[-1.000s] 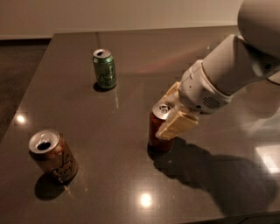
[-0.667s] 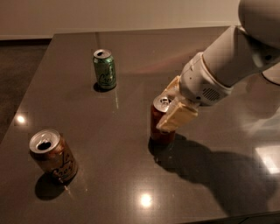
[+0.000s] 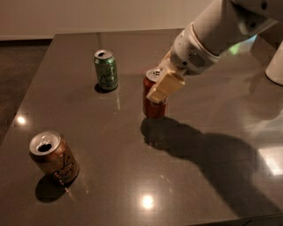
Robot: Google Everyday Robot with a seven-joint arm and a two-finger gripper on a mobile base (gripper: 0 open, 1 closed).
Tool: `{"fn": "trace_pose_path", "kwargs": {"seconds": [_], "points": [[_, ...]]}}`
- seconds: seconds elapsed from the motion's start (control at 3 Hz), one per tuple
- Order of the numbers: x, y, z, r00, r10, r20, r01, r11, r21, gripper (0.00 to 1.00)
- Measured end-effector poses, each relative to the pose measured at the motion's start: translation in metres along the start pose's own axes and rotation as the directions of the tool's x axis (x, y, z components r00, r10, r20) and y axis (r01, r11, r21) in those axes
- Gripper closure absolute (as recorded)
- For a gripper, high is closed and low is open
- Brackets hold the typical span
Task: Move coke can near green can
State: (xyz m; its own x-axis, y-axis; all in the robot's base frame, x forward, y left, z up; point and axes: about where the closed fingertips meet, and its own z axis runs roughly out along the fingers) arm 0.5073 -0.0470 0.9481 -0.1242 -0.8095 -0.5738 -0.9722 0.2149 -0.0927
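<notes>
The pincer (image 3: pixel 157 88) grips the coke can (image 3: pixel 153 107) around its upper half, with one pale finger (image 3: pixel 165 85) lying across the front. The can is upright, about midway between the left and right edges of the counter (image 3: pixel 212 185) and closer to the far edge. The green can (image 3: pixel 106 69) stands near it but apart, toward the far left corner. A brown-orange can (image 3: pixel 55 159) stands by the near left corner.

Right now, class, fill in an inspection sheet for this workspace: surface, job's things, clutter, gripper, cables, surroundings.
Surface: dark glossy table with bright glare spots.
Job's things: coke can upright, to the right of the green can and apart from it; green can upright.
Clutter: brown-orange can near the front left corner.
Gripper: gripper clamped on the coke can's upper part.
Cables: nothing seen.
Surroundings: pale wall, dark floor.
</notes>
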Motion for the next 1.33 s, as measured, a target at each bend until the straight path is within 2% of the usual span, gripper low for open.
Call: {"fn": "trace_pose_path", "kwargs": {"seconds": [0.33,1.0,1.33], "points": [[-0.034,-0.043,0.012,0.996,0.074,0.039,-0.074,0.9972,0.012,1.0],[-0.064,-0.071,0.051,0.989,0.133,0.058,-0.134,0.991,0.003,1.0],[-0.07,-0.077,0.065,0.99,0.123,0.063,-0.125,0.9918,0.029,0.86]]}}
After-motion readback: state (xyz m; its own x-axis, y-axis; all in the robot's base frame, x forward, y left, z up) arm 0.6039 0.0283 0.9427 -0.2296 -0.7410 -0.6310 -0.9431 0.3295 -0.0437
